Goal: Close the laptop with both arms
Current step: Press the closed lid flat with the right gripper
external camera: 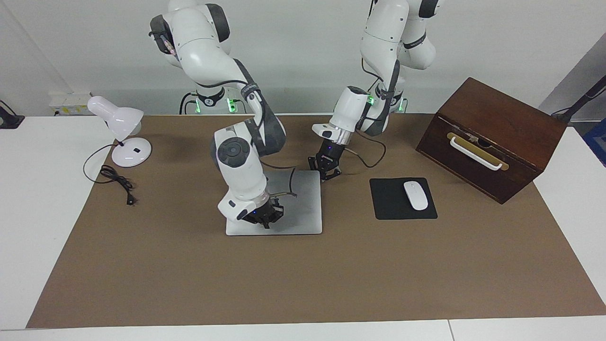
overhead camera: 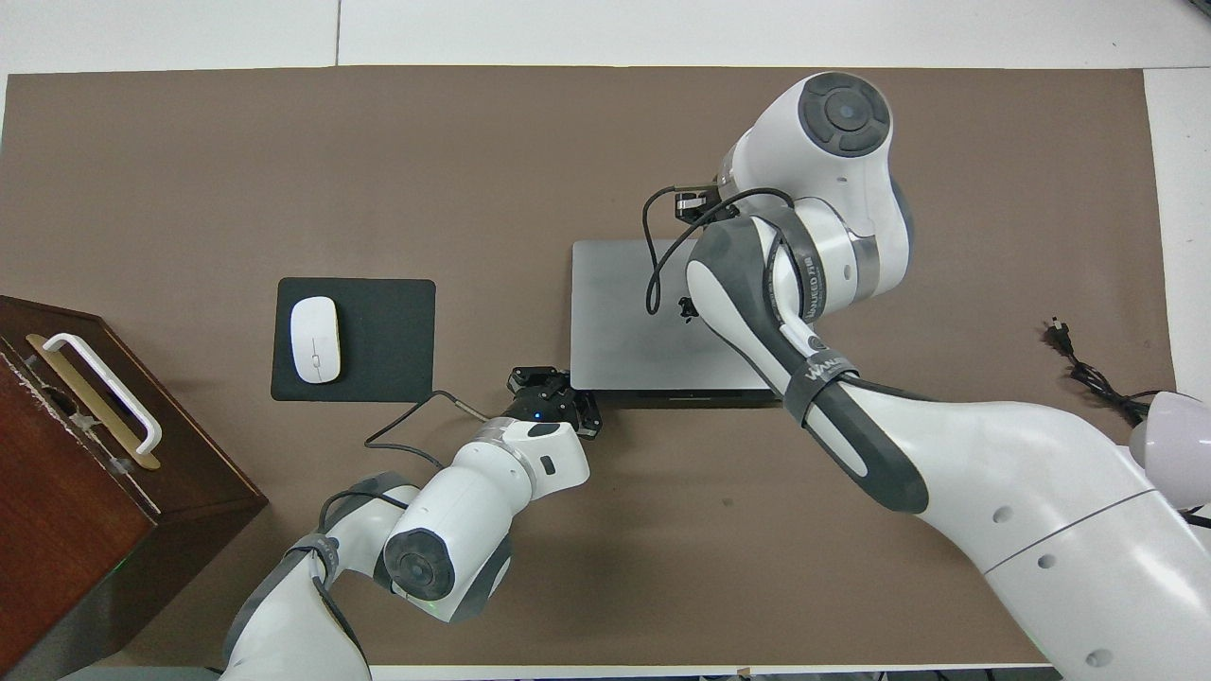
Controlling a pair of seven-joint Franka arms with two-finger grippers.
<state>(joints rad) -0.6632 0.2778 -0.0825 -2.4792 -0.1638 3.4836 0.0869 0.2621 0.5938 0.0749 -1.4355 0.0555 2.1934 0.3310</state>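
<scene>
The silver-grey laptop [external camera: 303, 203] lies shut and flat on the brown mat, its dark logo showing on the lid in the overhead view [overhead camera: 624, 312]. My right gripper [external camera: 265, 215] is above the lid near the edge farther from the robots. In the overhead view the arm's wrist covers most of the right gripper [overhead camera: 693, 201]. My left gripper [external camera: 326, 173] is low at the laptop's corner nearer to the robots, toward the left arm's end; it also shows in the overhead view [overhead camera: 553, 392]. I cannot tell whether it touches the laptop.
A black mouse pad [external camera: 393, 208] with a white mouse [external camera: 415, 195] lies beside the laptop toward the left arm's end. A brown wooden box [external camera: 492, 137] with a white handle stands past it. A white desk lamp [external camera: 120, 128] and its cord [external camera: 116, 182] are at the right arm's end.
</scene>
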